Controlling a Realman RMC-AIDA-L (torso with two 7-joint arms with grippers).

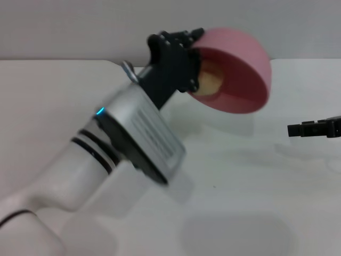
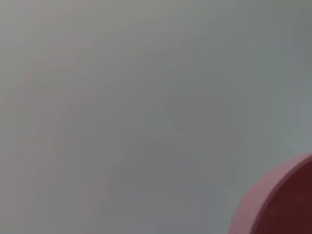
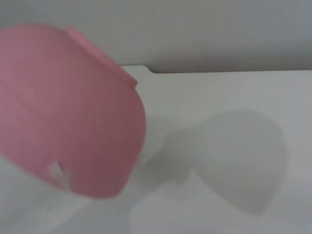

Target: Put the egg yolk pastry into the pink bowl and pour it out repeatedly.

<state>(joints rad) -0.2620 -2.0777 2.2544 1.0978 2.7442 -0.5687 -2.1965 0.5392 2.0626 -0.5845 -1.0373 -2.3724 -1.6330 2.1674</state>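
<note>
The left gripper (image 1: pixel 193 53) is raised above the far middle of the white table (image 1: pixel 256 176), with its black fingers clamped on the rim of the pink bowl (image 1: pixel 240 64), 1 finger reaching inside the bowl and the rest of the hand against the rim's left side. The bowl is held clear of the table and tipped steeply onto its side, so its opening faces toward the robot and down, while its rounded outer wall points up and to the far right. The egg yolk pastry (image 1: pixel 212 81) is inside the bowl, a pale tan lump lying against the lower left part of the inner wall, just beside the gripper's finger and partly hidden by it. The bowl casts a soft shadow on the table below it. The left arm's white and silver links run from the near left corner up toward the bowl. In the left wrist view only a curved piece of the bowl's rim (image 2: pixel 280 200) shows against a plain grey background. The right wrist view shows the bowl's pink outer wall (image 3: pixel 68 112) lifted above the table surface (image 3: pixel 229 97). The right gripper (image 1: pixel 314 128) waits low at the right edge, well apart from the bowl, and whether its jaws are open or closed cannot be told.
</note>
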